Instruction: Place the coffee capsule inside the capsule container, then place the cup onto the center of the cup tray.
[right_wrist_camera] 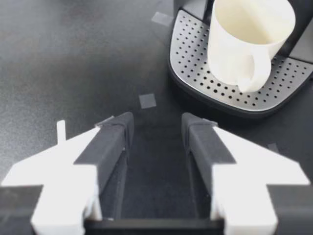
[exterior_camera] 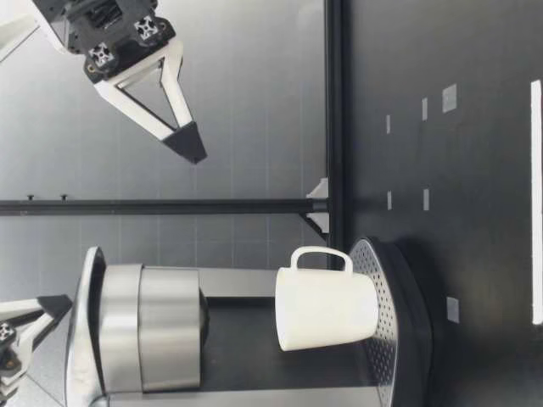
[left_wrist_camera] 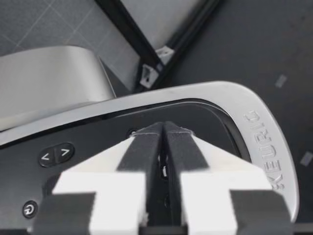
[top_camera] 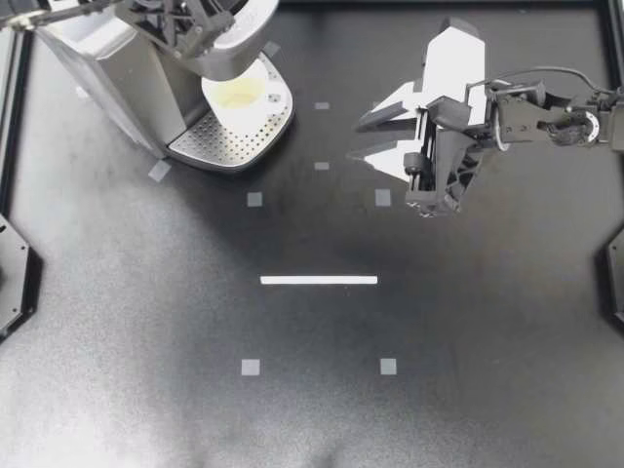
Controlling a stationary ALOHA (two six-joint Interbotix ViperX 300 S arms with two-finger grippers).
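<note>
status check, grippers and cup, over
Left gripper shut, empty, over the coffee machine lid. Right gripper open, empty, above table. Cup upright on cup tray. Capsule not in sight.

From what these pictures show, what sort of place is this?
Probably a robot test bench, not a kitchen: a black table with tape marks, a frame rail along its edge, and a coffee machine holding a cup.

cup: white, empty, upright | cup tray: perforated silver metal, the cup standing on it

Black table with coffee machine
</note>
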